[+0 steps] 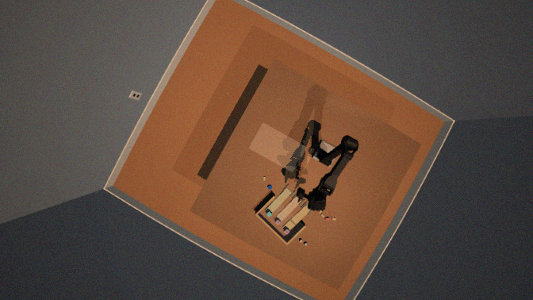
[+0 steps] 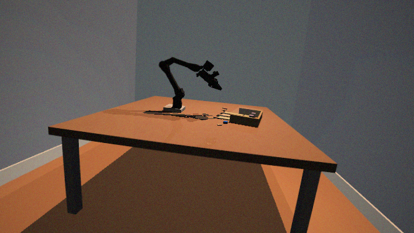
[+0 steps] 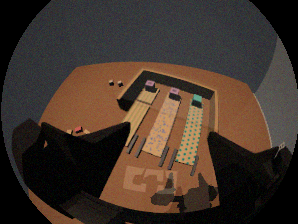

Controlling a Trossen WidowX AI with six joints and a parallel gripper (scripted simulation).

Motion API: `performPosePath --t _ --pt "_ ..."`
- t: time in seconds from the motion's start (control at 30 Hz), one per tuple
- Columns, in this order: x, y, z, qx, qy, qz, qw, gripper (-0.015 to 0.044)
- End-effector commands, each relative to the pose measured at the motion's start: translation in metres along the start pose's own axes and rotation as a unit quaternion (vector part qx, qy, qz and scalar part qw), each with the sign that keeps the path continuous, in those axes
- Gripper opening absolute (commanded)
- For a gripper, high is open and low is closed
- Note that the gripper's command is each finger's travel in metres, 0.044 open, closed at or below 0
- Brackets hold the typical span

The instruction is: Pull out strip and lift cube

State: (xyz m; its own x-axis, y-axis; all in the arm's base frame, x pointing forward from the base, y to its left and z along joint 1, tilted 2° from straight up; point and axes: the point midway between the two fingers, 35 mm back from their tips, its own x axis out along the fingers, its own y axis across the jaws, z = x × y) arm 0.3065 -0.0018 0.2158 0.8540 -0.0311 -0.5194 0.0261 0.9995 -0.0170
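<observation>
Three pale strips lie side by side, the left [image 3: 139,120] [image 1: 298,217], the middle [image 3: 161,131] [image 1: 288,209] and the right [image 3: 190,137] [image 1: 278,201]. Their far ends reach into a dark three-walled tray [image 3: 131,88] [image 1: 291,237] [image 2: 244,120]. Each far end carries a small cube: purple [image 3: 150,83] [image 1: 286,232], pink [image 3: 174,91] [image 1: 278,222], teal [image 3: 197,99] [image 1: 269,213]. I cannot make out a label or a break in any strip. My gripper [image 3: 168,133] [image 1: 302,198] [image 2: 217,87] is open and empty. It hangs high above the table, tilted down toward the strips' near ends.
A small blue object [image 1: 270,186] [image 2: 225,122] lies on the table beside the strips. Tiny bits lie scattered around the tray, some [image 1: 327,217] near the arm and some [image 1: 303,241] [image 3: 115,83] beside the tray wall. The arm's base [image 2: 174,108] stands further back.
</observation>
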Motion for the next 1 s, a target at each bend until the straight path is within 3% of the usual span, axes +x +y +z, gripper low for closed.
performPosePath --t 0.0,0.23,0.33,0.73,0.97 --pt "0.0 -0.001 -0.001 -0.005 0.003 -0.004 1.0 0.04" --pt "0.0 -0.001 -0.001 -0.005 0.003 -0.004 1.0 0.04" --pt "0.009 0.0 -0.001 0.004 0.038 -0.003 0.999 0.0321" --pt "0.081 0.006 -0.023 0.068 0.309 -0.025 0.948 0.0006" --pt "0.117 0.012 -0.046 0.103 0.442 -0.055 0.889 0.0"
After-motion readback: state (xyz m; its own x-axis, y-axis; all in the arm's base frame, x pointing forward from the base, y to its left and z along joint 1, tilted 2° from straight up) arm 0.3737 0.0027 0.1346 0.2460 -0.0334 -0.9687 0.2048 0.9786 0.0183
